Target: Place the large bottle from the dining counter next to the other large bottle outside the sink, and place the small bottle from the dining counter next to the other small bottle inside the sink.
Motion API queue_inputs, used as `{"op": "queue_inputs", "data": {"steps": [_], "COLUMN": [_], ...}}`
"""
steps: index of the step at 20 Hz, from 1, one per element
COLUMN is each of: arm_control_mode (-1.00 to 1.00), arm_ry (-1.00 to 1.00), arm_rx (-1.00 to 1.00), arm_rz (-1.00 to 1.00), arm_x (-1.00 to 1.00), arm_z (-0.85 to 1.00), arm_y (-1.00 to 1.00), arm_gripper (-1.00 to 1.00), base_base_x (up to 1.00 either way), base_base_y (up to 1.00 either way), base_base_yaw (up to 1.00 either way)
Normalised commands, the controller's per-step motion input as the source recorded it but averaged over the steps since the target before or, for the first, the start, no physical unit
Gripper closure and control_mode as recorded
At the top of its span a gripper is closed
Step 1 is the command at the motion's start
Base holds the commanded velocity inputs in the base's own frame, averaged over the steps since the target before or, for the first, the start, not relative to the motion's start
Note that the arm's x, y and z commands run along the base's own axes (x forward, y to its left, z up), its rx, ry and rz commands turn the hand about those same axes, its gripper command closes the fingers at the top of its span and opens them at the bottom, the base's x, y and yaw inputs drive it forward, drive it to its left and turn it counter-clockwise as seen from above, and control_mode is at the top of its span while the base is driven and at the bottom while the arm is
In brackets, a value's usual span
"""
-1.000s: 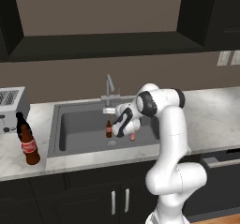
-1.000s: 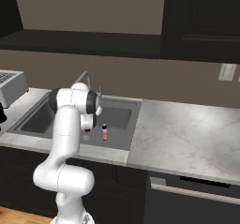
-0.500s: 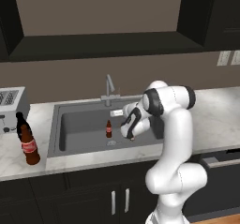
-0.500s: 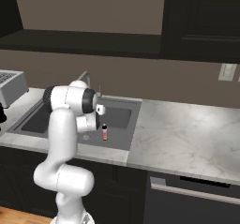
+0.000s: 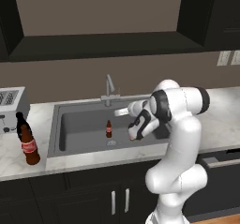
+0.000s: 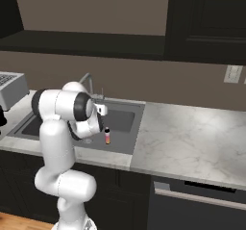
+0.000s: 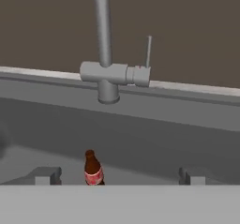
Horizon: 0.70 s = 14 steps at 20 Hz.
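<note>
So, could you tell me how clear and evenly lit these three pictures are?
Left base view: flat, soft light, no glare, the small bottle in the sink slightly blurred. Right base view: equally even, the marble worktop mottled but free of hotspots. Hand view: the faucet is fairly sharp, with only faint shading below it.

Left base view: toaster (image 5: 10, 107) cut by the left picture edge. Near-black bottle (image 5: 19, 122) at the left end of the worktop, lower body hidden behind the brown red-labelled bottle (image 5: 29, 147). Arm covers the sink's (image 5: 70, 124) right wall; gripper (image 5: 133, 135) tips partly lost against it.

Right base view: arm hides much of the sink's left half, but most of the faucet (image 6: 88, 81) shows. Small bottle (image 6: 107, 136) too small to read its label.

Hand view: small bottle's base hidden behind the gripper body, both fingertips (image 7: 47, 175) in view; faucet spout runs off the top edge.
</note>
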Motion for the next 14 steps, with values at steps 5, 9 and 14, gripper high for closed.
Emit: {"op": "queue_inputs", "data": {"steps": [5,9,14], "arm_control_mode": [-1.00,-1.00,-1.00], "arm_ry": [0.00,0.00,0.00], "arm_rx": [-0.05,-0.04,-0.04], "arm_rz": [0.06,0.05,0.05], "arm_x": [-0.27,-0.29,-0.32], "arm_z": [0.41,0.32,0.35], "arm_y": [-0.23,-0.26,-0.25], "arm_gripper": [-1.00,-1.00,-1.00], "base_base_x": [0.00,0.00,0.00], "base_base_y": [0.00,0.00,0.00], "base_base_yaw": [0.00,0.00,0.00]}}
